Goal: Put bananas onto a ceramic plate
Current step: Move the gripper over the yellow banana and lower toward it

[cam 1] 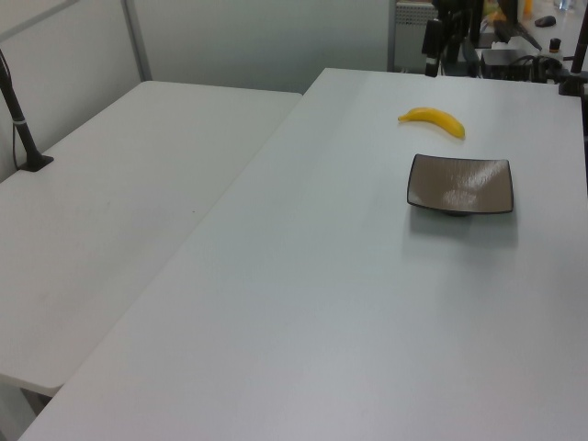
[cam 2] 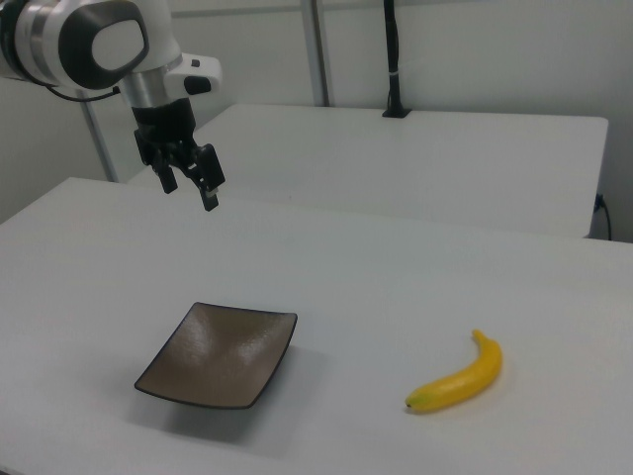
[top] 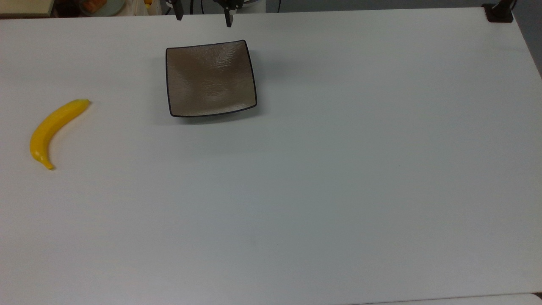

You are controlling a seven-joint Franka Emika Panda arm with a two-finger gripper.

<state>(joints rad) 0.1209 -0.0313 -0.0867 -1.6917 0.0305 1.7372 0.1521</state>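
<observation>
This looks like a robotics lab or test room. A white robot arm (cam 2: 94, 45) hangs over a plain white table (top: 296, 190), with a second bare white table (cam 1: 119, 211) pushed up beside it. Black camera posts are clamped to the table edges (cam 1: 23, 129), and plain pale partition walls (cam 2: 475, 59) stand behind. Cables and dark equipment (cam 1: 505, 50) crowd the far end in the left view.

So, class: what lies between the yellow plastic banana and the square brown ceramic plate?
Nothing: in the top view, bare white table separates the yellow plastic banana from the square brown ceramic plate.
</observation>
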